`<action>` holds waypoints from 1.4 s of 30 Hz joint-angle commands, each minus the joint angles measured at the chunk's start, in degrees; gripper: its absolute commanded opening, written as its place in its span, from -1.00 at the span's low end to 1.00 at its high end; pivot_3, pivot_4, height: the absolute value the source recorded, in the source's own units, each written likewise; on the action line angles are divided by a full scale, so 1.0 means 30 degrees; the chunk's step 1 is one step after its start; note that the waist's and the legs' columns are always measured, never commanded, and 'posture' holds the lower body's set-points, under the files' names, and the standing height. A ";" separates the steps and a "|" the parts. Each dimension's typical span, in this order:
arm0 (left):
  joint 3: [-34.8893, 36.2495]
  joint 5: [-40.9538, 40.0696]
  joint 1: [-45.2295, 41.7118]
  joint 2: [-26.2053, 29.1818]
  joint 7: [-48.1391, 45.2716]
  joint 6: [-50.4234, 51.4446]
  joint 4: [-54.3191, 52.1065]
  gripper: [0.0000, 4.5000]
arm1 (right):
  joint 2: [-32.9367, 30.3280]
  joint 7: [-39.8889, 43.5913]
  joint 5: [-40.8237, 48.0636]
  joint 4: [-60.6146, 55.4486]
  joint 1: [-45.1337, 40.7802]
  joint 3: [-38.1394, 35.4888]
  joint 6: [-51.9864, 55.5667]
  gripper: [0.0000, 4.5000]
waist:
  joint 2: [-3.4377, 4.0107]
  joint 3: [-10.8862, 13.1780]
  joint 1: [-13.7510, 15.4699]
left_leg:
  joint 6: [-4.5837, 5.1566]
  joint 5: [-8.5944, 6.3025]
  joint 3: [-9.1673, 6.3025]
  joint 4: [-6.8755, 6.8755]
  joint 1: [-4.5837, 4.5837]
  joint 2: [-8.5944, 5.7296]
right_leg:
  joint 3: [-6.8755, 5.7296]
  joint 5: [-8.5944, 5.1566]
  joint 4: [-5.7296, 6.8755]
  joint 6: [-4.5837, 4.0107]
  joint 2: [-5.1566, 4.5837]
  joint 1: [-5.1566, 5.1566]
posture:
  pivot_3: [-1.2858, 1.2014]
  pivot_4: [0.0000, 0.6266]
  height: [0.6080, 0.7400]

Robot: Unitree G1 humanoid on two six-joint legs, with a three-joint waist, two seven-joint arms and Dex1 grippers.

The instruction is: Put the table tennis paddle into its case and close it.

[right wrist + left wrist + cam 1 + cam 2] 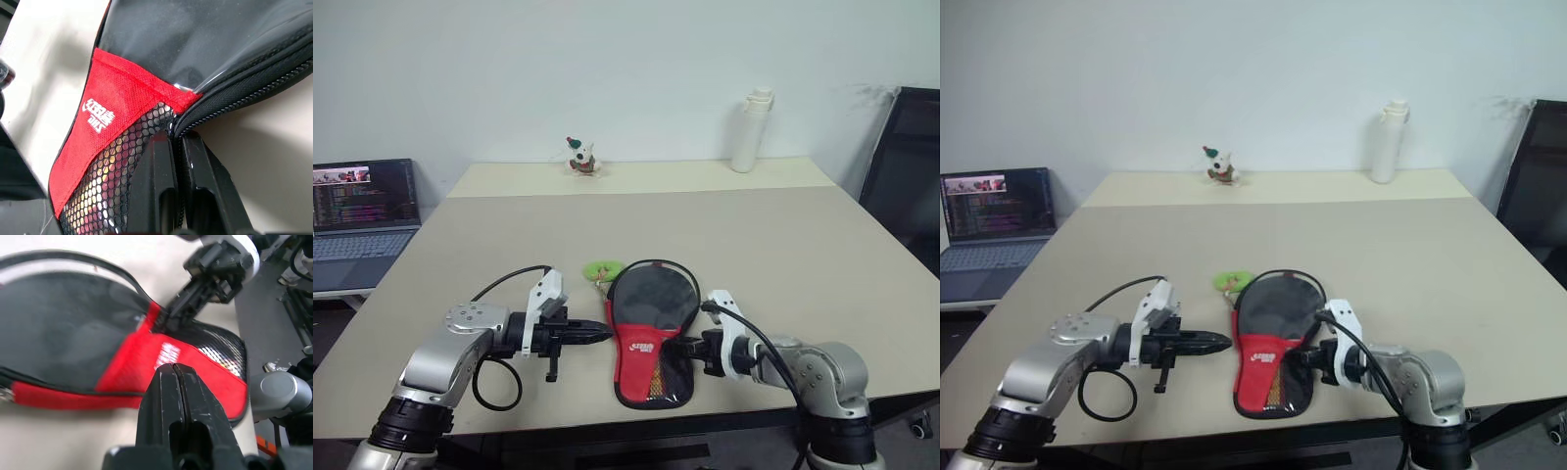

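Lying flat near the front edge of the table point(783, 245): the case point(649, 333), round black end away from the robot, red panel with white logo and mesh pocket toward it. Left gripper point(603, 334) pressed together and empty, tip just beside the case's left edge, apart from it. Right gripper point(177, 147) closed with the zipper rim point(234, 98) between its fingers at the case's right side, where the round part narrows. Seemingly inside the mesh pocket, a striped handle; too dim to call it the table tennis paddle. Just left of the case's round end, a small green object point(602, 268).
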 commanded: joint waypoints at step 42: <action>0.0898 0.3570 -0.4554 -0.2397 0.7329 -0.4174 0.8300 0.05 | -0.8310 0.4707 0.0418 -0.2788 -0.1496 0.2810 -0.8857 1.00 | -0.0036 -0.0017 0.0232 | 0.0002 -0.0001 -0.0009 0.0011 -0.0006 -0.0023 | -0.0016 -0.0001 -0.0061 0.0007 0.0016 0.0038 | 0.03 -0.52 1.00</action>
